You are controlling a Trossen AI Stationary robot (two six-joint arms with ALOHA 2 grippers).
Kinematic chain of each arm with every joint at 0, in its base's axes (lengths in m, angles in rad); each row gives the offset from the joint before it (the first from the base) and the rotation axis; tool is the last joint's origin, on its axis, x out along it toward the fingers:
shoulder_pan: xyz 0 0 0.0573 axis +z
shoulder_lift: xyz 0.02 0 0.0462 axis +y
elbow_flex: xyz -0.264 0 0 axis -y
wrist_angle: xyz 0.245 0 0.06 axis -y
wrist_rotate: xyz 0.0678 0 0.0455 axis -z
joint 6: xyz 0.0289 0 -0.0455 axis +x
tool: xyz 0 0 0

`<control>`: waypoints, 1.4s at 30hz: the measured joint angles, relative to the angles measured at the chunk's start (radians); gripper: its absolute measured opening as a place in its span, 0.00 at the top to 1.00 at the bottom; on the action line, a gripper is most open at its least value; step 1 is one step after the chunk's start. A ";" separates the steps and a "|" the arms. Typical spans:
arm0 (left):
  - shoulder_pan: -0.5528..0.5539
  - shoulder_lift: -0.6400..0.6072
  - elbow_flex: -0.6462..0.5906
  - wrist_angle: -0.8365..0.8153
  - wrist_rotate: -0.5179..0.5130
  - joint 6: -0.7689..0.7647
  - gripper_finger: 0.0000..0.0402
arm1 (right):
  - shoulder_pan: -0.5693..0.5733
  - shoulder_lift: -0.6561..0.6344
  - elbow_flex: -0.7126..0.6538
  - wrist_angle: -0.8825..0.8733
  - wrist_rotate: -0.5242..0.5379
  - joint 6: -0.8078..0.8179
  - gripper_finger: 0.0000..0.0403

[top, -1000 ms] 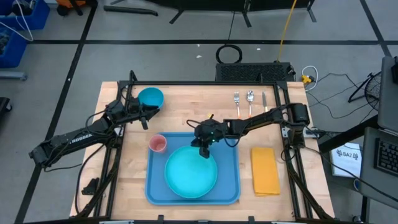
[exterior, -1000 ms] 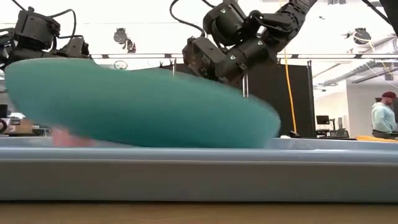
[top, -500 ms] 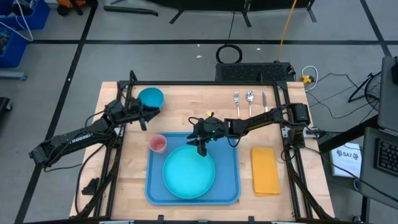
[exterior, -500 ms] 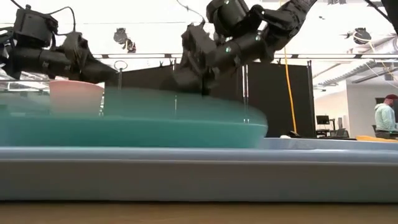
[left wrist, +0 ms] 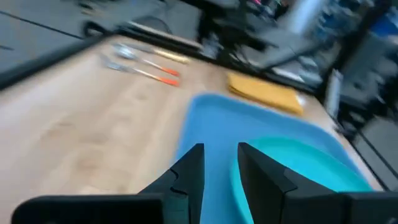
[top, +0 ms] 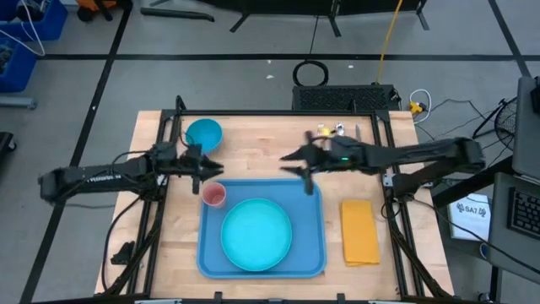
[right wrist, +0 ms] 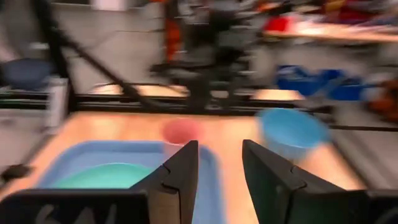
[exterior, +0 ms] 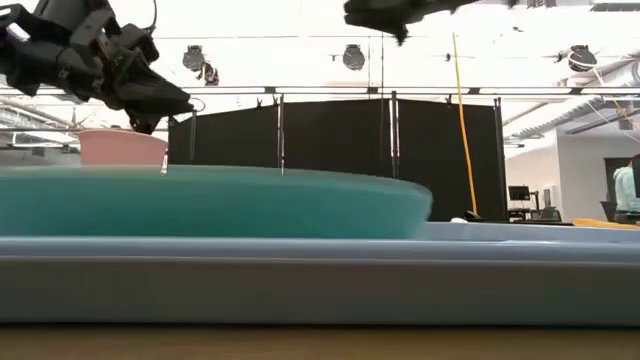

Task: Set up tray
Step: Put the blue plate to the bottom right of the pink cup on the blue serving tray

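Observation:
The blue tray (top: 309,208) lies on the wooden table. A turquoise plate (top: 256,235) rests flat in it, and a pink cup (top: 214,195) stands upright in its far left corner. My left gripper (top: 213,169) hovers open just beyond the cup, above the table between the cup and a blue bowl (top: 203,133). In the left wrist view its fingers (left wrist: 219,152) have nothing between them. My right gripper (top: 295,167) hangs open high over the tray's far edge. Its fingers (right wrist: 219,146) are also empty.
A folded yellow napkin (top: 360,230) lies on the table to the right of the tray. Cutlery (top: 337,130) lies near the far edge, partly under my right arm. The blue bowl stands at the far left. Bare wood shows between the bowl and the cutlery.
My right gripper has let go of the plate's far rim, then risen and drawn back toward the table's right edge. The plate, tilted before, has dropped flat into the tray. My left gripper has swung from the bowl toward the near edge, to beside the cup.

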 joint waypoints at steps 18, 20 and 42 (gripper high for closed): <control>-0.550 0.707 0.507 -0.285 -0.313 0.040 0.75 | -0.001 -0.356 -0.338 0.242 0.303 -0.050 0.71; -0.565 0.780 0.569 -0.360 -0.313 0.026 0.77 | -0.001 -0.354 -0.338 0.243 0.302 -0.048 0.71; -0.553 1.208 0.861 -0.457 -0.138 0.089 1.00 | -0.001 -0.354 -0.338 0.243 0.281 -0.017 0.71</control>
